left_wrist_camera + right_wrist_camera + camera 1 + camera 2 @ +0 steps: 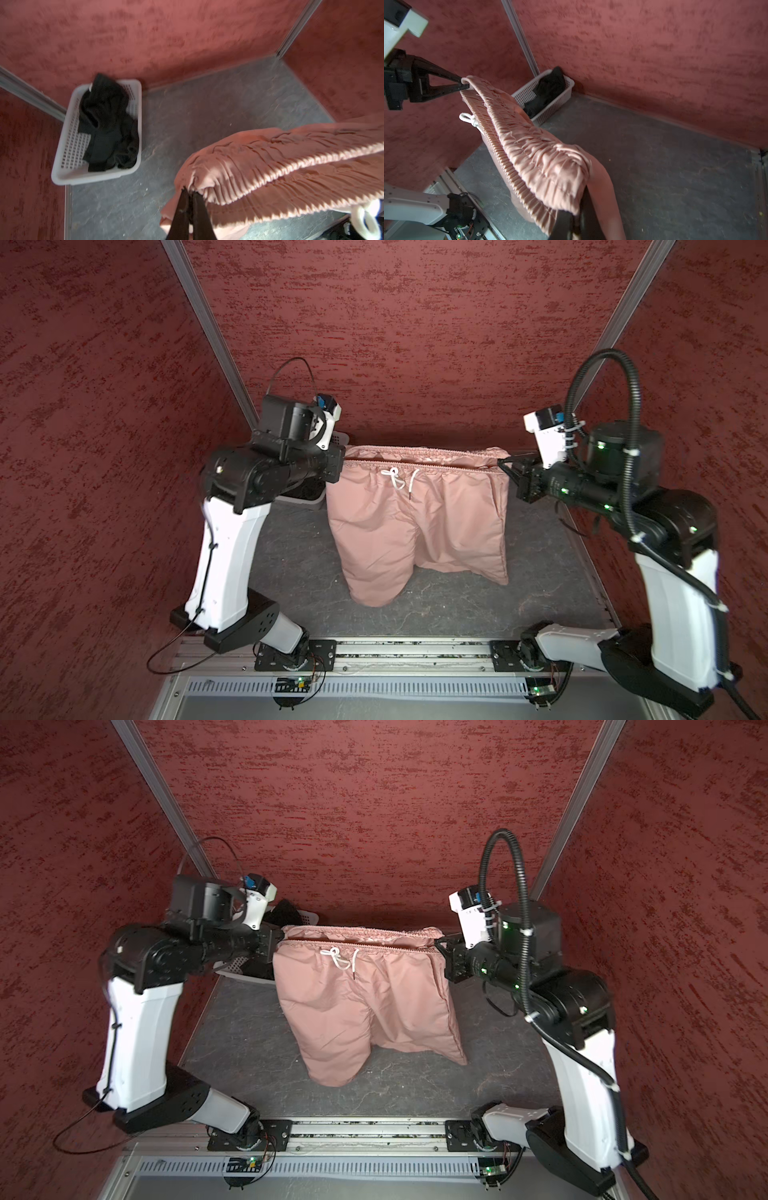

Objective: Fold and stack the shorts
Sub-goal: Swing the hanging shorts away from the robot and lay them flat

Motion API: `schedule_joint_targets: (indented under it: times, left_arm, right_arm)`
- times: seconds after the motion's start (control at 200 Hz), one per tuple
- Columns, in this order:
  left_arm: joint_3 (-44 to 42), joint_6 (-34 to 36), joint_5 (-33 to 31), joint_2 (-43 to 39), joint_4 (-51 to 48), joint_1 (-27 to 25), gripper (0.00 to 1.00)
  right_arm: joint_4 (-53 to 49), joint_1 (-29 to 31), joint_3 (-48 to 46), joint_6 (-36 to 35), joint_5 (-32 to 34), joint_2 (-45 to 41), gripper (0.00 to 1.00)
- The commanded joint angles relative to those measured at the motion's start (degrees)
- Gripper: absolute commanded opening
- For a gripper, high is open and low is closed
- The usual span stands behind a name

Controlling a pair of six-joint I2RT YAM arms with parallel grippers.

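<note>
The pink shorts hang stretched in the air by their gathered waistband, front and white drawstring facing the camera in both top views. The legs droop down to the table. My left gripper is shut on the waistband's left end. My right gripper is shut on the right end. From the right wrist view the waistband runs across to the left gripper. The black shorts lie crumpled in the basket.
The white perforated basket stands in the far left corner of the grey table, partly behind my left arm in a top view. Red walls close in the back and both sides. A metal rail runs along the front.
</note>
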Motion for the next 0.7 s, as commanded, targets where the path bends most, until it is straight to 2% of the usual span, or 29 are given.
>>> schedule_joint_targets:
  times: [0.0,0.15,0.235,0.321,0.386,0.541,0.626,0.691]
  left_arm:
    - [-5.42,1.12,-3.99,1.67,2.13,5.33,0.0]
    - [-18.38,3.43,-1.53,0.86,16.7,9.13,0.0]
    - [-22.47,5.53,-1.19,3.0,23.1,10.35,0.0]
    - [-19.82,6.11,-0.96,5.5,23.03,10.42,0.0]
    - [-17.86,5.85,-0.49,4.01,22.83,10.12,0.0]
    - [-13.12,6.33,-3.47,-3.51,20.08,9.1,0.0]
    - [-12.18,7.4,-5.5,-8.81,19.34,6.9,0.0]
    - [-11.39,8.56,-4.71,-12.68,18.74,4.75,0.0]
  right_arm:
    - [7.92,-6.1,-8.79,1.23,-2.2,-0.66,0.0]
    - [17.65,-15.29,-22.38,2.05,-10.68,1.38,0.0]
    - [22.08,-20.15,-25.62,1.44,-15.0,4.59,0.0]
    - [20.7,-20.87,-21.7,-1.03,-18.03,9.12,0.0]
    - [18.64,-20.47,-17.91,-2.04,-22.09,9.58,0.0]
    - [17.41,-20.08,-13.59,-3.66,-25.79,1.93,0.0]
    - [13.96,-20.09,-9.61,-4.66,-30.45,-1.97,0.0]
    - [11.76,-20.08,-6.56,-4.67,-33.37,-4.89,0.0]
